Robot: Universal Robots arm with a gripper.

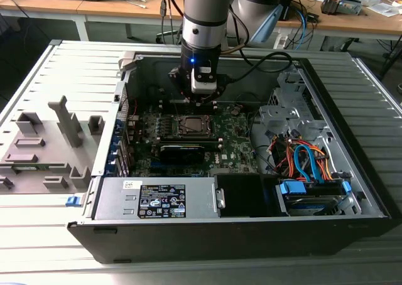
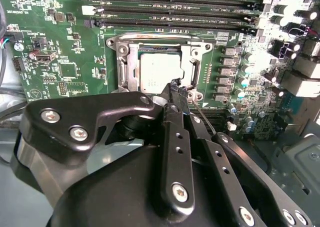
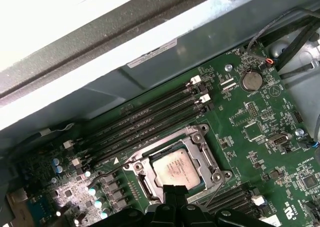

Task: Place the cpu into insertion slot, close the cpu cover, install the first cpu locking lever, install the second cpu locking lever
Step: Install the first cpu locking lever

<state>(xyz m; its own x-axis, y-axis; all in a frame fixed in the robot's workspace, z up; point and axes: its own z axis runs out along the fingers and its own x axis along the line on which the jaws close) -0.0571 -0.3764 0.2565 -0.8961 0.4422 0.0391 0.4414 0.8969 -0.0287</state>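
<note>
The gripper (image 2: 175,88) is hanging low over the motherboard (image 2: 60,62), fingers drawn together with no gap between the tips; I cannot tell whether they are pinching anything. The tips are sitting at the rim of the slot (image 2: 116,43), on a side facing memory slots (image 2: 175,9). The cpu (image 2: 159,72) is lying flat in the slot just beyond the tips, with the cover (image 2: 131,67) folded down around it. A thin lever (image 2: 204,118) is slanting away from just beside the tips, back under the gripper. A second lever (image 3: 102,176) is lying along the socket's far side.
</note>
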